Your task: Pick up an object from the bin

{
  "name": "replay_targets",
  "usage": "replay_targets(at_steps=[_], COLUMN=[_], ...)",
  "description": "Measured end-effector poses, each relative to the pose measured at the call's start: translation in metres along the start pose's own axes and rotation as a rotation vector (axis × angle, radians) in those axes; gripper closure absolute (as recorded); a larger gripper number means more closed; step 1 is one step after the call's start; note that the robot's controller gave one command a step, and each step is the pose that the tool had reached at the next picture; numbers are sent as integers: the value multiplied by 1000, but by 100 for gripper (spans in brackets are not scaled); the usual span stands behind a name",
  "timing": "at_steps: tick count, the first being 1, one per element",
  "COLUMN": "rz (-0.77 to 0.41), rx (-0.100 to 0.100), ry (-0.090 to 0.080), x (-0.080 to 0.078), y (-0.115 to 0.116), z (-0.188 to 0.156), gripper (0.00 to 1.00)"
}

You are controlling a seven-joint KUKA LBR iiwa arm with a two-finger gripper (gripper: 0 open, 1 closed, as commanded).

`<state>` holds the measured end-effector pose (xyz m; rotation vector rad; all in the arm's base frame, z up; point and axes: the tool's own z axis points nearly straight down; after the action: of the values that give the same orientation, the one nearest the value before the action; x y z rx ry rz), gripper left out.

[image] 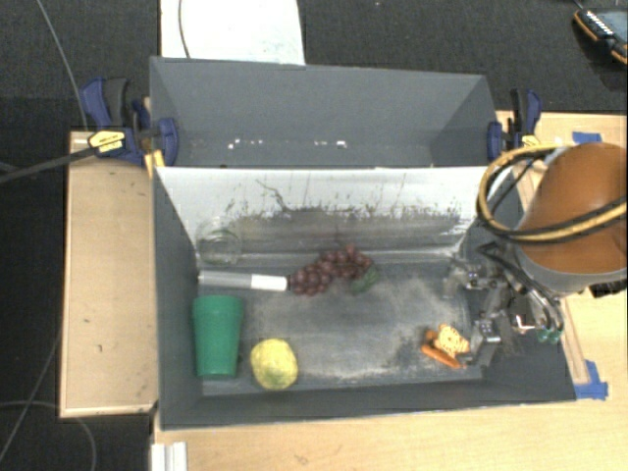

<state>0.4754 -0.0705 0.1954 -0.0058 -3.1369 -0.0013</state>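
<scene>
My gripper (483,337) reaches down at the bin's right side, near the front right corner. Just left of its fingertips lies a small yellow piece with holes like a cheese wedge (450,340), and under it a small orange carrot-like piece (440,354). The fingertips stand beside these two, close to them or touching; nothing shows between the fingers. A bunch of dark purple grapes (331,269) with a green leaf lies in the middle of the bin, well left of the gripper.
A green cup (217,335) lies at the front left with a yellow lemon (274,363) beside it. A grey-and-white marker (242,281) and a clear glass (219,247) lie by the left back wall. The orange cover and cables sit above the gripper.
</scene>
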Motion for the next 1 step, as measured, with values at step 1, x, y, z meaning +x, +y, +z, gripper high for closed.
replay_targets(at_steps=[1], rz=[-5], rx=[1], ry=[-7], x=[-2], y=[0], z=[-3], gripper=[0])
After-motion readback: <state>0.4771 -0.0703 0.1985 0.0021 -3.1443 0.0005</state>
